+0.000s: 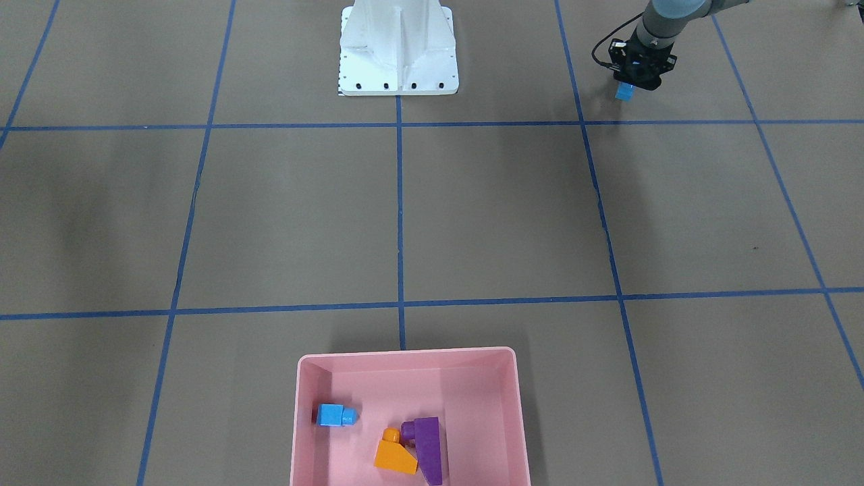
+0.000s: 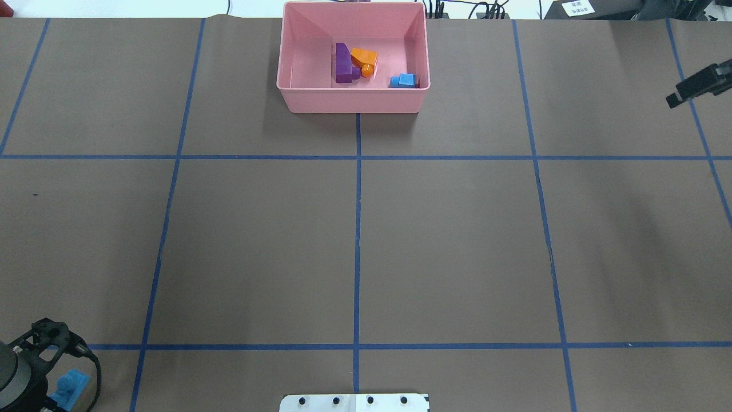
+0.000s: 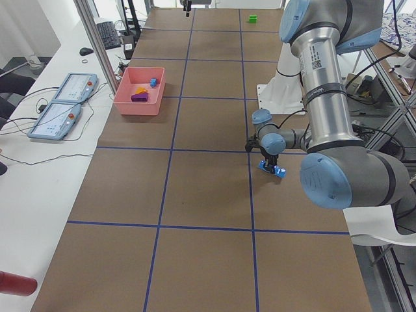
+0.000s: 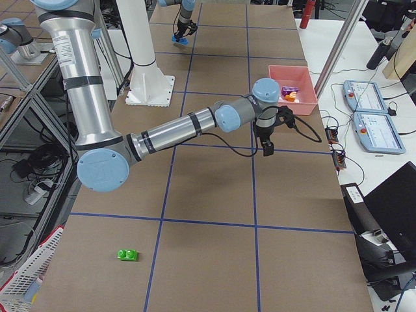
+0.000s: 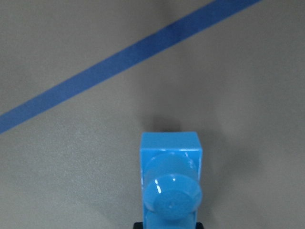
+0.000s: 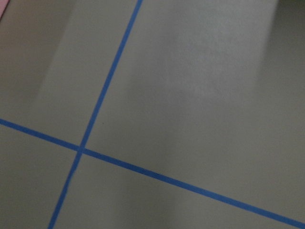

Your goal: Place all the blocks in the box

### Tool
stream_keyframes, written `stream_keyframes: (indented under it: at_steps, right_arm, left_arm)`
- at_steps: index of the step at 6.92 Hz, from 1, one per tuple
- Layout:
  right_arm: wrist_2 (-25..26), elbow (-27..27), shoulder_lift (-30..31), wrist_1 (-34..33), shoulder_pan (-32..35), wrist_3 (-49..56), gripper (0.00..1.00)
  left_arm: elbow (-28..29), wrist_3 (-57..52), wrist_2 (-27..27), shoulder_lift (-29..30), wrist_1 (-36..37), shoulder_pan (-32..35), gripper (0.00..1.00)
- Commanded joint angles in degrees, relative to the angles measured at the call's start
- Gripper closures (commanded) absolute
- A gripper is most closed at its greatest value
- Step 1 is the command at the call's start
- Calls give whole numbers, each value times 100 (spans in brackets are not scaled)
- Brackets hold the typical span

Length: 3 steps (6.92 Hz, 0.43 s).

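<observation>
My left gripper is shut on the long blue bar, held low over the table near the robot's base; it also shows in the overhead view and in the left wrist view. The pink box stands at the far middle edge and holds the purple brick, the orange brick and the small blue cube. The green brick lies alone on the table far to my right. My right gripper hangs empty-looking above the table right of the box; I cannot tell how its jaws stand.
The white metal base stands at the robot's side of the table. Blue tape lines divide the brown table into squares. Operator tablets lie on the bench beyond the box.
</observation>
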<state>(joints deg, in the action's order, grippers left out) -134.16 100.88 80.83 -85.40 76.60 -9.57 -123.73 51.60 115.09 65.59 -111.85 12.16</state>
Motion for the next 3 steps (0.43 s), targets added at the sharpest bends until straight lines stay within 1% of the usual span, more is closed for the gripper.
stream_keyframes:
  at_steps: [1,2,3]
  right_arm:
    - [-50,133,939,-56,206,621,1]
    - [81,169,1378,22,206,823,1]
    - [100,221,1748,41,206,938,0]
  left_arm:
    - [-430,17,440,-73,14,215,100]
    - [-493,0,844,-21,14,721,100]
    - [-590,-27,1213,15,14,1205,100]
